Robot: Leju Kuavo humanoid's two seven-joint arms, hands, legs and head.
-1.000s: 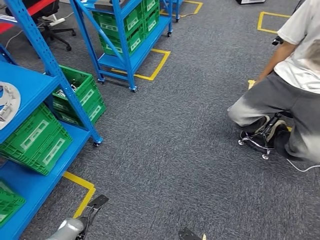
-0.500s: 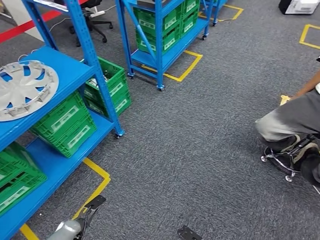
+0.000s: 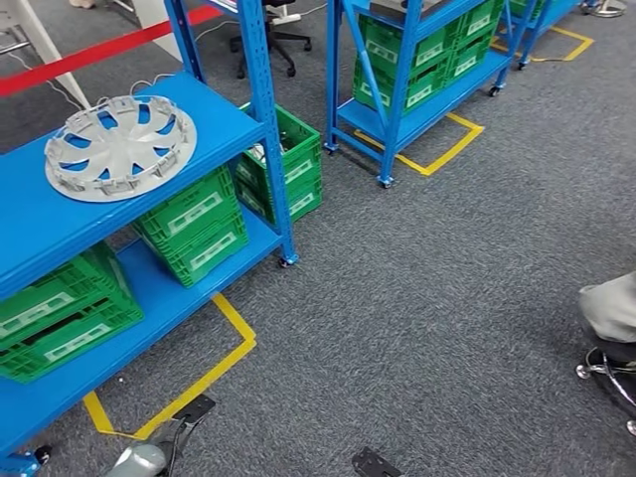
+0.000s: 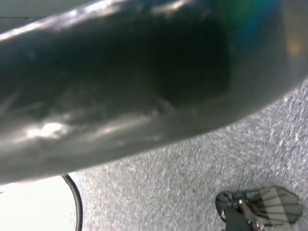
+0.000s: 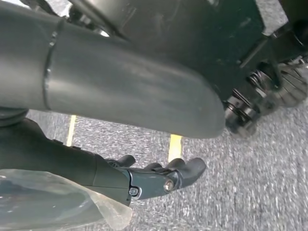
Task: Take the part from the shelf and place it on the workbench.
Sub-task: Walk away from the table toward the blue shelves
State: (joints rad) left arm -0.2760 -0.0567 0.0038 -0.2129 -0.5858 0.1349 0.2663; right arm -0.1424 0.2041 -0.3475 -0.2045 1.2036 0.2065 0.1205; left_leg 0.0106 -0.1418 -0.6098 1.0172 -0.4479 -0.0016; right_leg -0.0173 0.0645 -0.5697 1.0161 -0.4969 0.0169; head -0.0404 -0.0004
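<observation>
The part, a silver-grey wheel cover (image 3: pixel 120 146), lies flat on the middle level of the blue shelf (image 3: pixel 218 124) at the left of the head view. My left forearm (image 3: pixel 139 460) hangs at the bottom edge, well short of the shelf and below it. In the right wrist view my right hand (image 5: pixel 160 177) hangs over the grey carpet, its dark fingers stretched out with nothing in them.
Green crates (image 3: pixel 197 224) sit on the shelf's lower level, another crate (image 3: pixel 288 164) stands behind its post. A second blue rack (image 3: pixel 397 99) stands further back. Yellow floor tape (image 3: pixel 218 363) runs by the shelf. A person's knee (image 3: pixel 611 308) and a stool base (image 3: pixel 607 370) are at the right edge.
The camera has turned left: the shelf and wheel cover have slid into fuller view, and the person has slipped to the right edge. My left forearm stays in place.
</observation>
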